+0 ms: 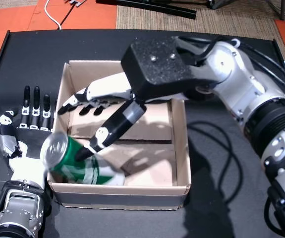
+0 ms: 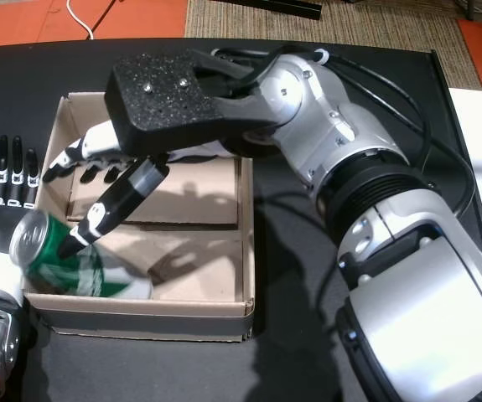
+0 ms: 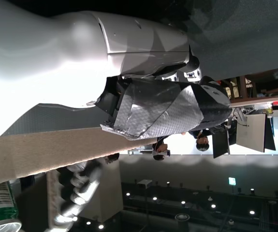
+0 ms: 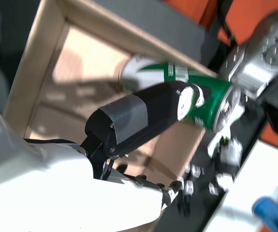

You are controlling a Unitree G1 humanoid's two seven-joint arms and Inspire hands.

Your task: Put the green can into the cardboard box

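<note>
— Light's coming from overhead; see the hard shadows of the fingers on the floor of the open brown cardboard box (image 1: 147,166)?

— Yes, and the arm's cable shadow runs across the matte black tabletop (image 1: 216,163). Both head views are sharp except for the blurred can, and evenly lit.

— The left wrist view isn't: the glossy white forearm shell (image 3: 37,63) blows out to pure glare, and the ceiling behind is dark with small spotlights.

— In the right wrist view the green and white drink can (image 4: 192,92) is smeared, and the far corner is soft.
</note>
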